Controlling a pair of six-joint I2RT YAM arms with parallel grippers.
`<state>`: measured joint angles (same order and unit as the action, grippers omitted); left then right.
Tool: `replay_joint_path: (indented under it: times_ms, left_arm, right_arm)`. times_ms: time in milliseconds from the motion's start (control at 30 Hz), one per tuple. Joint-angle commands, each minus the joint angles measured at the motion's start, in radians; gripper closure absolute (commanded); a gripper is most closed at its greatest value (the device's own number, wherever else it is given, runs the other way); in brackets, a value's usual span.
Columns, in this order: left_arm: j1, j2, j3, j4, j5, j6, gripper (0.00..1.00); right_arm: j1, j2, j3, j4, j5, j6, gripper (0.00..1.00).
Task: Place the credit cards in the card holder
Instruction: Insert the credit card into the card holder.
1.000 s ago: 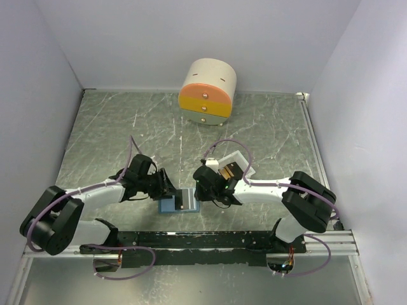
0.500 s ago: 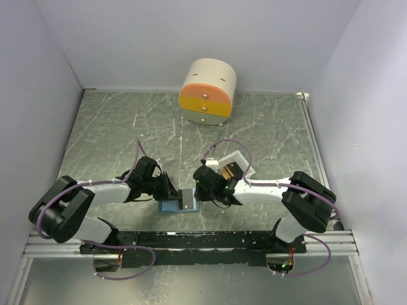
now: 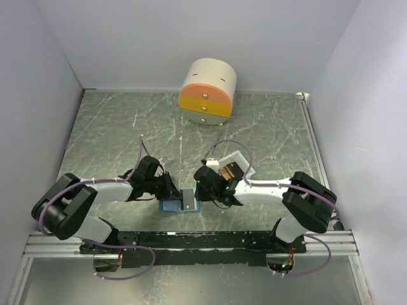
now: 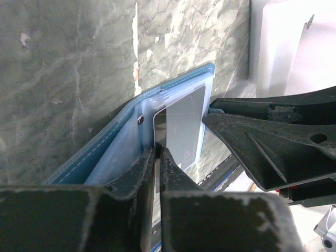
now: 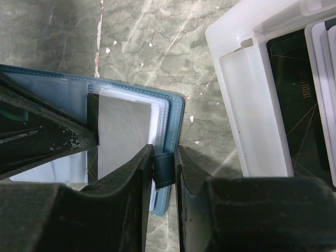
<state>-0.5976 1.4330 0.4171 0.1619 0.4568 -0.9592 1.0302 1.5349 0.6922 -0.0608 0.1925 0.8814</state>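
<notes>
The light-blue card holder (image 3: 170, 204) lies open near the table's front edge, between the two arms; it also shows in the left wrist view (image 4: 123, 152) and the right wrist view (image 5: 173, 113). My left gripper (image 4: 156, 153) is shut and pushing against the edge of a dark glossy credit card (image 4: 181, 128) that lies on the holder's inner slots, partly pushed in. My right gripper (image 5: 164, 170) is shut on the holder's darker blue tab (image 5: 164, 169). The same card shows grey in the right wrist view (image 5: 122, 131). More cards (image 5: 299, 100) lie in the white tray (image 5: 252, 100).
The white tray (image 3: 245, 159) stands just right of the holder, behind my right wrist. A round cream drawer box (image 3: 208, 92) with orange and yellow fronts stands at the back centre. White walls enclose the marbled green table on three sides.
My left gripper has moved right toward the holder, pushing the card further over its slots. The right arm has held still on the tab.
</notes>
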Motion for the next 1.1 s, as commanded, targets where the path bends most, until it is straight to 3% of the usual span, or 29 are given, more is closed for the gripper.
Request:
replay_joint_path:
  times_ms: [0,200,400,567,867,1067]
  left_arm:
    - [-0.017,-0.004,0.049,0.055,0.017,0.001,0.77]
    - [-0.017,-0.037,0.058,0.012,-0.008,0.017,0.6]
    - [-0.017,-0.118,0.102,-0.128,-0.061,0.049,0.52]
    - [-0.018,-0.185,0.185,-0.354,-0.18,0.088,0.5]
    - [-0.016,-0.282,0.233,-0.582,-0.341,0.1,0.46]
    - [-0.008,-0.338,0.205,-0.595,-0.371,0.12,0.37]
  right_arm:
    - [0.007,0.004,-0.029,-0.024,-0.019,0.017,0.78]
    - [0.007,-0.001,-0.035,-0.022,-0.016,0.011,0.78]
    - [0.008,-0.02,-0.042,-0.03,-0.005,0.013,0.79]
    - [0.008,-0.041,-0.031,-0.057,0.011,0.01,0.77]
    - [0.008,-0.06,-0.019,-0.051,-0.006,-0.001,0.75]
    - [0.009,-0.055,-0.018,-0.043,-0.011,-0.002,0.74]
